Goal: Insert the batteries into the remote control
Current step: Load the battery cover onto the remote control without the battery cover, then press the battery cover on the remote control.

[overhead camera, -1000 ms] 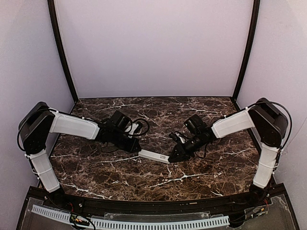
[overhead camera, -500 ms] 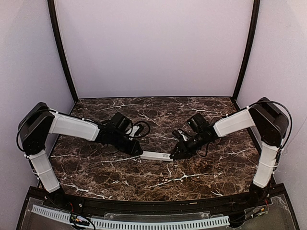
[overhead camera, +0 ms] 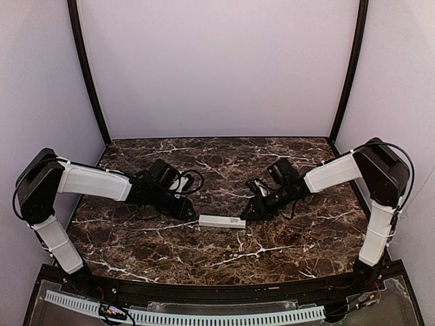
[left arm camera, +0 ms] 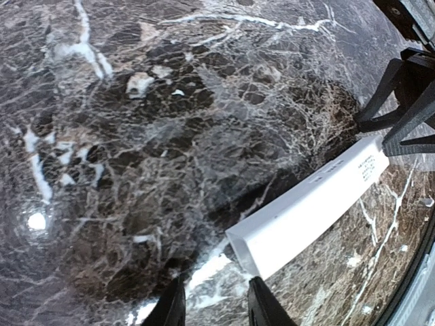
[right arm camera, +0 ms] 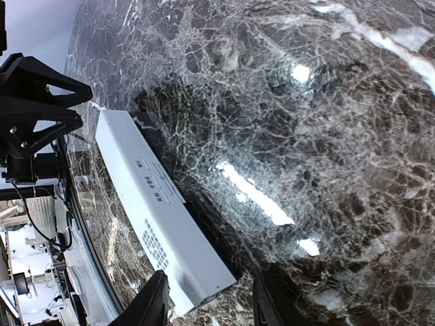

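The white remote control [overhead camera: 221, 221] lies flat on the marble table, its printed label side up. It also shows in the left wrist view [left arm camera: 312, 207] and the right wrist view [right arm camera: 160, 210]. My left gripper [overhead camera: 191, 212] is open and empty, its fingertips [left arm camera: 172, 307] just short of the remote's left end. My right gripper [overhead camera: 247, 212] is open and empty. The remote's right end lies between its spread fingertips [right arm camera: 152, 302] without a grip. No orange-red batteries are in view.
The opposite gripper shows past the remote's far end in each wrist view, the right one [left arm camera: 408, 102] and the left one [right arm camera: 34, 102]. The table's front edge [overhead camera: 217, 285] runs close below the remote. Dark marble [overhead camera: 224, 159] lies behind both arms.
The remote went from slanted between both grippers to lying level on the table. The left gripper drew back to the left and the right gripper drew back up and to the right.
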`<state>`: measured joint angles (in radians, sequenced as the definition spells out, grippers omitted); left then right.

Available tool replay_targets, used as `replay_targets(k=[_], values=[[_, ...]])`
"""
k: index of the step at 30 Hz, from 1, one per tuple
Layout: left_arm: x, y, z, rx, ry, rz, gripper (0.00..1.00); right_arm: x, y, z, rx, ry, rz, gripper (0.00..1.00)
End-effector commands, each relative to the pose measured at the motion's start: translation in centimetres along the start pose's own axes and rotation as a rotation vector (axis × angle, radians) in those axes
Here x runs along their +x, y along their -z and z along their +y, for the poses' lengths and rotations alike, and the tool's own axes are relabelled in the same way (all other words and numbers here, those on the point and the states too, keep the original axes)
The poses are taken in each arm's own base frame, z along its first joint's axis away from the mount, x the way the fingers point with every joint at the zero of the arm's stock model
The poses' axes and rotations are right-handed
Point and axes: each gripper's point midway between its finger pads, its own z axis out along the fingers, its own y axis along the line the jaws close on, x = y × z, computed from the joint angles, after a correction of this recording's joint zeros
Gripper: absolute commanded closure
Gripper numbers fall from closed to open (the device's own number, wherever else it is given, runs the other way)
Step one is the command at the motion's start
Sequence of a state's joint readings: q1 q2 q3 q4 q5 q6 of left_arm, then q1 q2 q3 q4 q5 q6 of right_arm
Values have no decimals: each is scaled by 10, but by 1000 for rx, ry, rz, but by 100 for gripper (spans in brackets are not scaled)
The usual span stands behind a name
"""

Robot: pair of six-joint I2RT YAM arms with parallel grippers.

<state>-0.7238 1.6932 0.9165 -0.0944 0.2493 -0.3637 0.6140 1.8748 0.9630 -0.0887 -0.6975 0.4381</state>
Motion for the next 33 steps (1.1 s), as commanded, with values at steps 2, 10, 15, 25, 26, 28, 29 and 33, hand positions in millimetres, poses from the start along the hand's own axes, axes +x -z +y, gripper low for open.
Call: replay_targets(k=[2,10,15,25,26,28,29,33], values=[[8,11,29,-203,-47,18,69,1,6,3,-4,8,-13,58],[7,-1,29,-364,-177,71,74,11,7,8,-26,-18,-1,58],[9,-11,21,-384,-225,96,76,14,3,12,-64,-43,7,59],[9,-30,2,-426,-316,135,79,15,-4,14,-112,-58,11,63],[11,-31,2,-427,-322,144,80,14,-4,14,-114,-55,11,64],[11,-33,-5,-416,-335,147,82,16,-6,13,-116,-58,16,65],[11,-35,-8,-409,-341,147,83,16,-7,13,-121,-58,20,66],[16,-38,-13,-394,-336,164,84,18,-11,15,-144,-60,30,67]])
